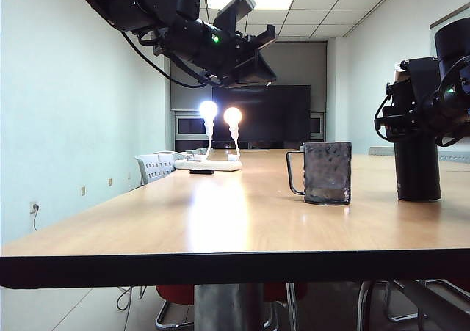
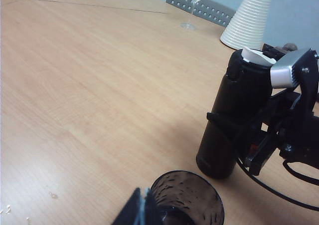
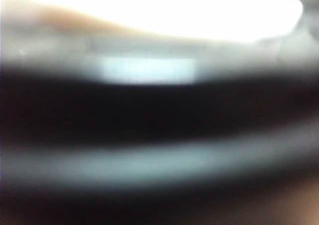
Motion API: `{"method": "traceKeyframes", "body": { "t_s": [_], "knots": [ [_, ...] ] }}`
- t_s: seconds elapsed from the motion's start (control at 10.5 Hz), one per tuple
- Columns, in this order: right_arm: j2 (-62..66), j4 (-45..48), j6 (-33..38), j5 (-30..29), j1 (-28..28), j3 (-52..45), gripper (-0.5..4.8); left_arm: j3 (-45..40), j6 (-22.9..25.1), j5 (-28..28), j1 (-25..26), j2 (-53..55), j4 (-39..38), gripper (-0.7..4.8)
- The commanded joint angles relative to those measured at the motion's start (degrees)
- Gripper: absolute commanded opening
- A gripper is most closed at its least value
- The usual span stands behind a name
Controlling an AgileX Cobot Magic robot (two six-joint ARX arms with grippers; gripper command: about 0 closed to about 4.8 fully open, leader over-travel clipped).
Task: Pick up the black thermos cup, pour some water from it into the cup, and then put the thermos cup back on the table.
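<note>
The put-back step was in hand: the thermos had been lifted and poured from.

Nearest the exterior camera ran the dark front edge of the desk (image 1: 235, 268). Further in, right of centre, stood the cup (image 1: 327, 172), upright, its wire handle turned toward the left. Just beyond and to the right of it stood the thermos (image 1: 418, 169), upright on the desk, close to the cup but apart from it.

The right hand (image 2: 234, 127) was at the thermos. In the left wrist view its jaws stood spread wide, one dark finger lying across the near side of the body about midway up. Whether the pads still pressed the wall could not be told; the right wrist view was blurred dark and settled nothing.

The left hand (image 1: 246, 56) hung high above the desk on the left, holding nothing, its fingers (image 2: 137, 212) pressed together just above the cup rim in its own view.

The next move likely called for the right jaws to open and let go of the thermos, followed by a move away from it.

At the far end stood two lit lamps (image 1: 220, 118).
</note>
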Motion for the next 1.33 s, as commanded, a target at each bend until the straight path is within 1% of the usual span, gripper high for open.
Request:
{"method": "traceKeyframes", "body": {
  "t_s": [0.09, 0.19, 0.47, 0.76, 0.85, 1.04, 1.14, 1.23, 1.33],
  "knots": [
    [-2.8, -0.9, -0.7, -0.2, 0.0, 0.5, 4.33, 0.3, 0.0, 0.1, -0.1, -0.5, 0.4, -0.06],
    [-3.9, -3.1, -1.7, -0.2, 0.0, 0.5, 4.33, 0.3, 0.0, 0.1, -0.1, -0.5, 0.4, -0.06],
    [-7.6, -10.7, -1.6, -0.3, 0.0, 0.5, 4.32, 0.3, -0.2, 0.1, -0.1, -0.5, 0.4, -0.06],
    [-11.2, -22.4, -1.4, -2.9, 0.2, 0.5, 4.32, 0.3, -0.2, 0.1, -0.1, -1.3, 0.4, -0.06],
    [-12.7, -25.2, -1.4, -2.9, 0.2, 0.5, 4.31, 0.3, -0.2, 0.1, -0.1, -1.9, 0.4, -0.06],
    [-16.0, -29.0, -1.4, -2.8, 0.4, 0.5, 4.26, 0.3, -0.2, 0.0, -0.1, -2.8, 0.3, -0.06],
    [-20.7, -33.8, 0.6, -2.8, 0.4, 0.5, 2.91, 0.3, -0.2, 0.0, -0.1, -4.2, -0.4, -0.06],
    [-25.1, -38.1, 2.7, -2.8, 0.4, 0.5, 0.28, 0.3, -0.1, -0.7, -0.1, -6.5, -2.5, -0.06],
    [-31.8, -42.7, 4.5, -4.4, 0.4, 0.5, -0.01, 0.3, 0.1, -0.8, -0.1, -9.9, -5.2, -0.06]
  ]
}}
